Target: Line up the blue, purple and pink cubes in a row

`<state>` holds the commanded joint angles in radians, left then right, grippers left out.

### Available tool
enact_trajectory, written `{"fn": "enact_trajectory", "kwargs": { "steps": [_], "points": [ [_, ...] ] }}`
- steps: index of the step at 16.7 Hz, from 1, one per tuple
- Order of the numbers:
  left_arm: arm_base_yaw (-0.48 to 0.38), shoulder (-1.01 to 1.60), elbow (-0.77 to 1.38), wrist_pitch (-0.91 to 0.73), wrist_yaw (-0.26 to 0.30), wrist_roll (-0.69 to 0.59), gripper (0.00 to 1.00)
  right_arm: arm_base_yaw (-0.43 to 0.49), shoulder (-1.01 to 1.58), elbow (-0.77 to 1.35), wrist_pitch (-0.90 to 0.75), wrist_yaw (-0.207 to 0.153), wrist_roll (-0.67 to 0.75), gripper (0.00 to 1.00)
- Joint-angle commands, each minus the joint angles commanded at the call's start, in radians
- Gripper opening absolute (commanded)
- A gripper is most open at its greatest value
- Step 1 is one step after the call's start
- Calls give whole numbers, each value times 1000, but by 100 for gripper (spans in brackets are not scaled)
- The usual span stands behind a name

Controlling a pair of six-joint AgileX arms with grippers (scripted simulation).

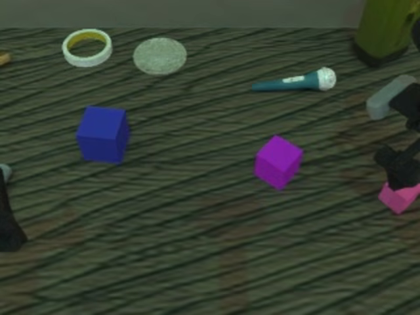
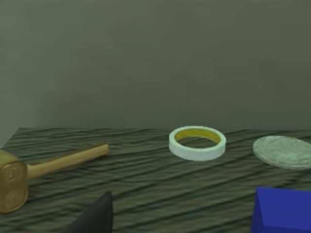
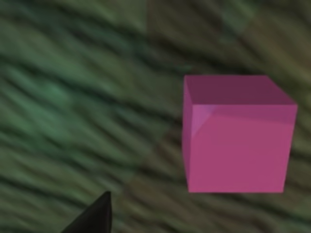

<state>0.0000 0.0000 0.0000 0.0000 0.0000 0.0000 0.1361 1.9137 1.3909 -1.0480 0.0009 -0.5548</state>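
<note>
Pink cube (image 3: 238,138) sits beneath right claw (image 1: 399,172); purple cube (image 1: 278,161) nearby.

We see the blue cube (image 1: 102,134) at left of centre, the purple cube (image 1: 278,161) right of centre, the pink cube (image 1: 398,196) at the right edge, well apart.

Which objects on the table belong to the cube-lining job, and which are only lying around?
Job:
blue cube
purple cube
pink cube, under the right gripper

Lying about:
tape ring
grey disc
microphone
wooden mallet
green object
</note>
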Motion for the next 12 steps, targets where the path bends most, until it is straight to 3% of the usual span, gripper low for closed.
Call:
{"fn": "enact_trajectory", "kwargs": {
  "steps": [4, 12],
  "points": [
    [0, 0, 0, 0, 0, 0, 100, -2, 16, -29, 42, 0, -1, 100],
    [0, 0, 0, 0, 0, 0, 100, 2, 146, -178, 324, 1, 4, 100]
  ]
}}
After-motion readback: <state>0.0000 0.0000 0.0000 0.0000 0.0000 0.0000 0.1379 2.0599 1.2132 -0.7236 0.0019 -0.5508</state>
